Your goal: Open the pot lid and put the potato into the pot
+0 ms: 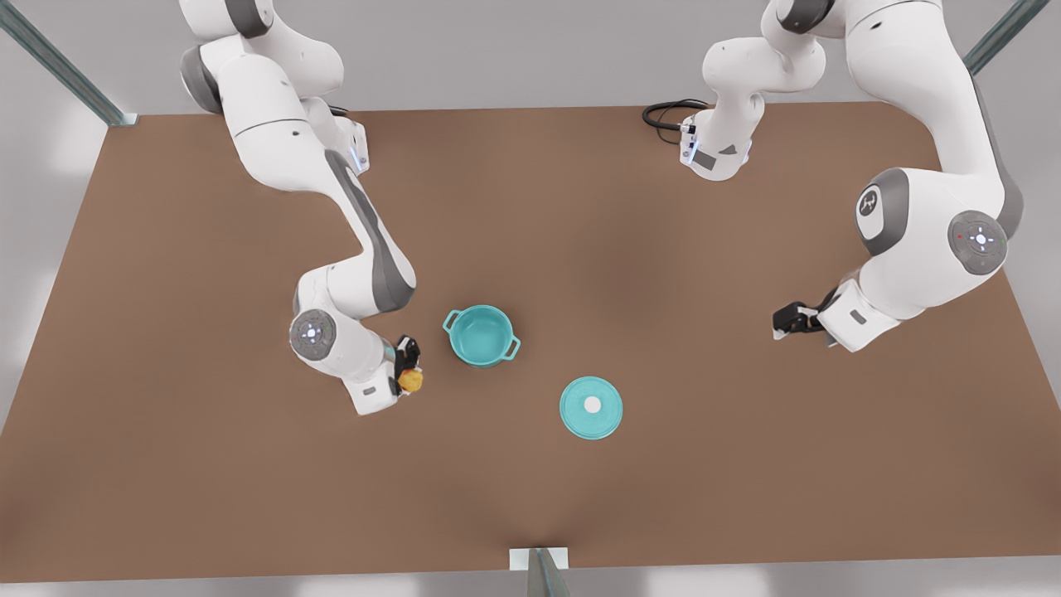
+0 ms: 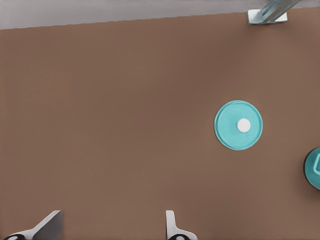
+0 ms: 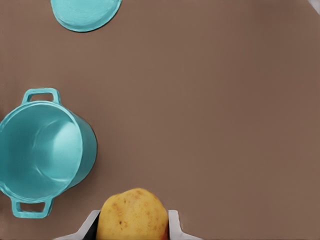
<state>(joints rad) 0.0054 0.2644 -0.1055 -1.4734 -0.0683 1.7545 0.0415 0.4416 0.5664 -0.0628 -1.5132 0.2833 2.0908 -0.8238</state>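
The teal pot (image 1: 481, 334) stands uncovered and empty near the table's middle; its teal inside shows in the right wrist view (image 3: 42, 155). The pot lid (image 1: 591, 406) lies flat on the table toward the front view's right of the pot, white knob up, also seen as a lid (image 2: 238, 125) from the left wrist. My right gripper (image 1: 408, 369), just to the front view's left of the pot, is shut on the yellow-orange potato (image 1: 411, 381), held between its fingers (image 3: 176, 226). My left gripper (image 1: 796, 319) waits far at the front view's right, open (image 2: 110, 230) and holding nothing.
A black cable (image 1: 667, 112) coils at the table's back edge. A metal post (image 1: 539, 568) stands at the middle of the front edge. Slanted frame bars (image 1: 58, 62) rise at the back corners. Bare brown table (image 1: 249, 481) stretches along the front.
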